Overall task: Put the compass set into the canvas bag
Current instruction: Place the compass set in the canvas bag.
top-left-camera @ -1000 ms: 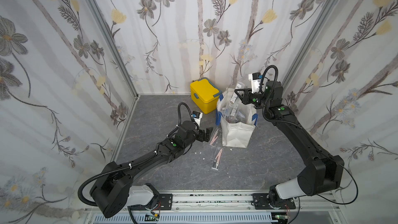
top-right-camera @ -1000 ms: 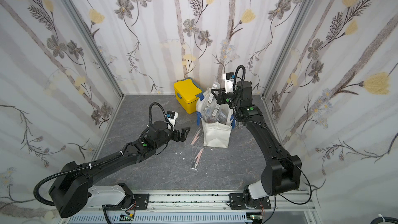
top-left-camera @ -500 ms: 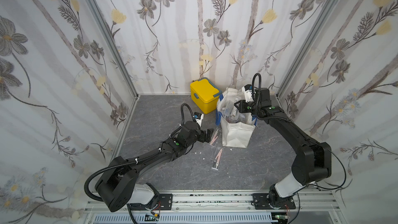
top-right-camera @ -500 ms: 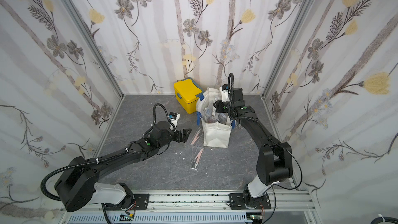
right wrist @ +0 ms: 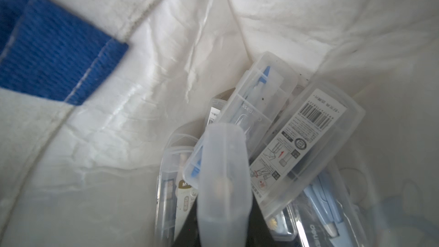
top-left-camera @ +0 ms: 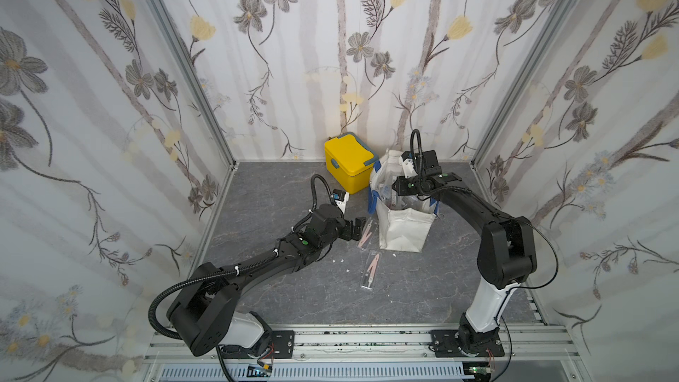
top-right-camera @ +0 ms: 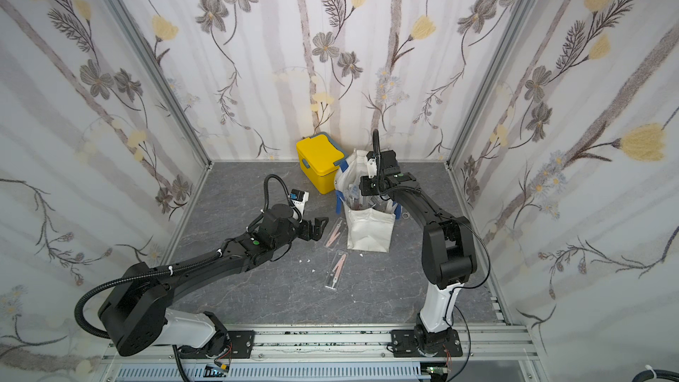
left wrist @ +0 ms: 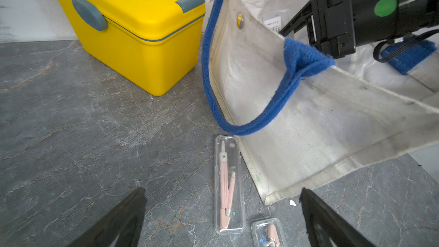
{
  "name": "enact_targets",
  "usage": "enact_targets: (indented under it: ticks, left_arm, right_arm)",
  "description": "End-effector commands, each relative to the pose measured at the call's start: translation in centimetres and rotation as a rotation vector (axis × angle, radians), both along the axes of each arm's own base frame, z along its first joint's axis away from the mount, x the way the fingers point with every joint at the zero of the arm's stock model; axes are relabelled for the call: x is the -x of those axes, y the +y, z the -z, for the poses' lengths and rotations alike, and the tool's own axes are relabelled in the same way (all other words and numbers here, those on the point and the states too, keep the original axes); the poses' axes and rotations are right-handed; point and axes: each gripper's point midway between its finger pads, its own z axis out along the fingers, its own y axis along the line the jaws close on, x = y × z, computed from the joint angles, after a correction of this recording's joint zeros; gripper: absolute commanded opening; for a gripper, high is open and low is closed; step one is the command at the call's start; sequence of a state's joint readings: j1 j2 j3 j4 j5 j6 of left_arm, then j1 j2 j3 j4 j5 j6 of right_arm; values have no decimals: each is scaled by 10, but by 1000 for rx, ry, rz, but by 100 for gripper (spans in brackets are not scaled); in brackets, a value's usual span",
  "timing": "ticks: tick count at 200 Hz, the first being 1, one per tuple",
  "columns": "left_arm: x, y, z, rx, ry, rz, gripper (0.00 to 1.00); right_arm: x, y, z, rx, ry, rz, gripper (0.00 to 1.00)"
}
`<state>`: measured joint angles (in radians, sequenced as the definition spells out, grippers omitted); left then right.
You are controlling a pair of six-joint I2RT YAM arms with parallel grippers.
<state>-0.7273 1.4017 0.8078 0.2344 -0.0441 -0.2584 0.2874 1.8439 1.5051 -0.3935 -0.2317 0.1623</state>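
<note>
Flower-papered walls (top-left-camera: pixel 330 49) close in a grey, stone-patterned worktop (top-left-camera: pixel 294 288). At its back stands a yellow box (top-left-camera: pixel 349 163) with its lid shut. Just beside it is the canvas bag (top-left-camera: pixel 402 229), upright and open-mouthed, with one blue strap (left wrist: pixel 249 124) drooping down its side.

The left claw (top-left-camera: pixel 359 228) hangs low over the worktop with its fingers spread wide and nothing between them. Below it a compass set (left wrist: pixel 228 184), pink in a clear case, lies flat on the worktop along the foot of the bag. A second compass set (top-left-camera: pixel 372 270) lies a little nearer the robot, apart from the bag.

The right claw (left wrist: pixel 293 26) reaches down through the bag's mouth. Its wrist view looks into the bag, where several clear cases (right wrist: pixel 304 143) lean against one another. A frosted case (right wrist: pixel 223 181) stands blurred right in front of the lens. This claw most likely grips that case.
</note>
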Motion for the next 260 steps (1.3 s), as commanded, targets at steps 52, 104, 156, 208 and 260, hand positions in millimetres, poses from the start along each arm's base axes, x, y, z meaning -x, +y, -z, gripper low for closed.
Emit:
enact_targets:
  ticks: [52,104,156,208,260]
  left_arm:
    - [-4,11,5,-12,-2,-59,100]
    - [-8,17,13,-44,10,-106,100]
    - [-17,9,34,-94,81,-106,100]
    - [-24,-9,67,-188,163,-103,100]
    - [-23,-43,100,-280,230,-63,96]
  right_arm:
    - [-3,-5,-25,22,-80,-4,65]
    - [4,0,-76,-54,-228,-30,99]
    - [39,1,-140,-198,-453,-58,100]
    - [71,-19,-180,-244,-627,0,100]
    - [73,-43,-172,-256,-645,117,100]
